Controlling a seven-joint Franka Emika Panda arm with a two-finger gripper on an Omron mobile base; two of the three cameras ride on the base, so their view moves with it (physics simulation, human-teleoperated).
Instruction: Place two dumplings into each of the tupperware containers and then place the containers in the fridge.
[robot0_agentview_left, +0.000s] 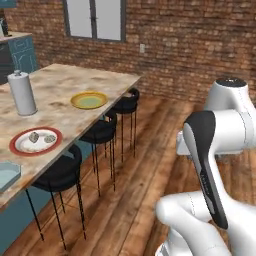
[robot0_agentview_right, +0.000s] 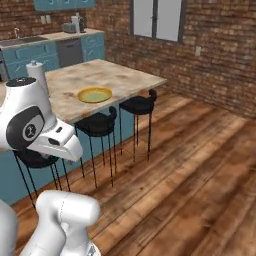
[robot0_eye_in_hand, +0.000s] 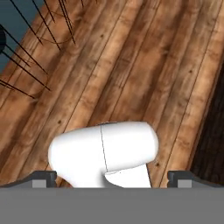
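Gripper (robot0_eye_in_hand: 112, 178) jaws stand wide apart over floorboards in my hand view, while the blue tupperware container (robot0_agentview_left: 7, 176) is cut off at the counter's near-left edge.

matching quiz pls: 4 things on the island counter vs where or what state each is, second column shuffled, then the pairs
Things:
1. dumplings
2. yellow plate
3. paper towel roll
4. pale blue container

Places or states:
A. standing upright, on the counter beyond the red-rimmed plate
B. cut off by the picture's left edge, at the near end of the counter
C. lying on the red-rimmed plate
D. nothing visible on it, by the counter edge above the stools

Pairs: 1-C, 2-D, 3-A, 4-B
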